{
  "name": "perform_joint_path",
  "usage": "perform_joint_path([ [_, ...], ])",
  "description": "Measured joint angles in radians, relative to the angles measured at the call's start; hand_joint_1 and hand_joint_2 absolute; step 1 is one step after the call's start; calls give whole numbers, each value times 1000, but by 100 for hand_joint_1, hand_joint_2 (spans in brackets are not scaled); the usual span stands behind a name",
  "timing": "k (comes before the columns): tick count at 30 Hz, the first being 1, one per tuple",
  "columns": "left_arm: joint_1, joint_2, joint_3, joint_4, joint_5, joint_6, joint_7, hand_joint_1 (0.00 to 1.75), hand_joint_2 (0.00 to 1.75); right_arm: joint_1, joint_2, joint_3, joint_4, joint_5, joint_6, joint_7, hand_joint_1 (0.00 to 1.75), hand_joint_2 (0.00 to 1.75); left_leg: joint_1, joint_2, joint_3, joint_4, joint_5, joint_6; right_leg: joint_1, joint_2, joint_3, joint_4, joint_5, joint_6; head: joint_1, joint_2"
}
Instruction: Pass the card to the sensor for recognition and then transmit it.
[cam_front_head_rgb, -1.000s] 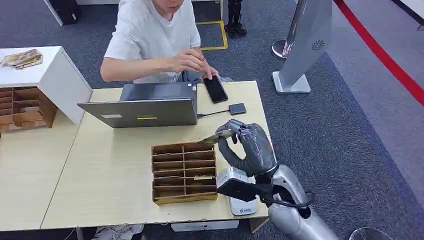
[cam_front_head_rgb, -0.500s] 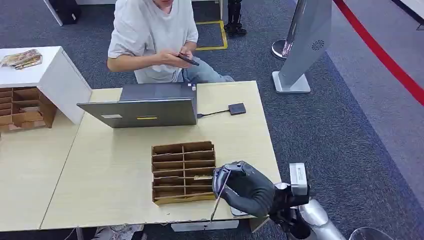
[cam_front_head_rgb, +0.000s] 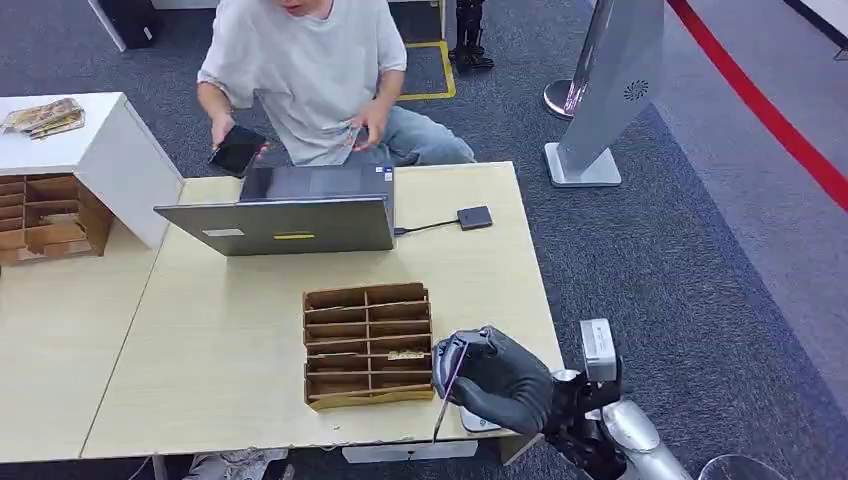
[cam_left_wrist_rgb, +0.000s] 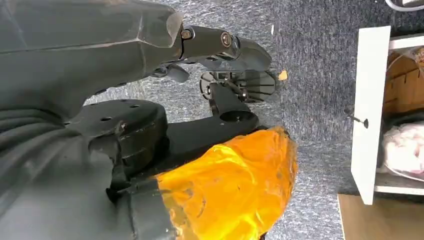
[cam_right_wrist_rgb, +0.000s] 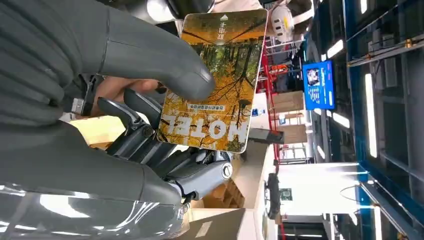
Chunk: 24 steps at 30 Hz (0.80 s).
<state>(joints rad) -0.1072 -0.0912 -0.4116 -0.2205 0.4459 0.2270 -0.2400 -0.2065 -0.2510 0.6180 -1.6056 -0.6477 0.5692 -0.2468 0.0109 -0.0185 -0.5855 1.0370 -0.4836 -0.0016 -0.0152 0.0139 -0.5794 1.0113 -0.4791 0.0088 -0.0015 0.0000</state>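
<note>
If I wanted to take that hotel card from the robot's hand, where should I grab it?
Probably the free end of the hotel card, the edge farthest from the wrist. The right hand pinches it near the middle, thumb on the picture face, so that end is bare. Pinch both flat faces there.

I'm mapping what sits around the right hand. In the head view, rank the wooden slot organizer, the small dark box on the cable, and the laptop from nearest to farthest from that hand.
From the right hand, which holds the card:
1. Wooden slot organizer, right beside the hand, toward the table's middle.
2. Small dark box, farther up the table near its right edge.
3. Laptop, at the far side, in front of the person.
</note>
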Motion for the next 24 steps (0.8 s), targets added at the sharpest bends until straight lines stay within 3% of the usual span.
perform_joint_path([
  [7, 0, 0, 0, 0, 0, 0, 0, 0, 0, 0, 0, 0, 1, -3, 0, 1, 175, 175, 0, 0, 0, 0, 0, 0, 0, 0, 0, 0, 0, 0, 0, 0],
  [16, -1, 0, 0, 0, 3, 10, 9, 0, 0, -19, -24, 0, 59, 18, -19, 60, 175, 175, 0, 0, 0, 0, 0, 0, 0, 0, 0, 0, 0, 0, 0, 0],
  [21, 0, 0, 4, 0, 12, 14, 10, 0, 0, -51, -94, 0, 113, 174, -107, 65, 175, 175, 0, -1, 0, 0, 0, 0, -1, 0, 0, 0, 0, 0, 0, 0],
  [24, 10, 3, 6, 0, 15, 3, 0, 0, 0, -73, -186, 0, 142, 269, -121, 54, 175, 175, -1, -2, -1, 1, 0, 0, -1, -2, 1, 0, 0, 1, 0, 0],
])
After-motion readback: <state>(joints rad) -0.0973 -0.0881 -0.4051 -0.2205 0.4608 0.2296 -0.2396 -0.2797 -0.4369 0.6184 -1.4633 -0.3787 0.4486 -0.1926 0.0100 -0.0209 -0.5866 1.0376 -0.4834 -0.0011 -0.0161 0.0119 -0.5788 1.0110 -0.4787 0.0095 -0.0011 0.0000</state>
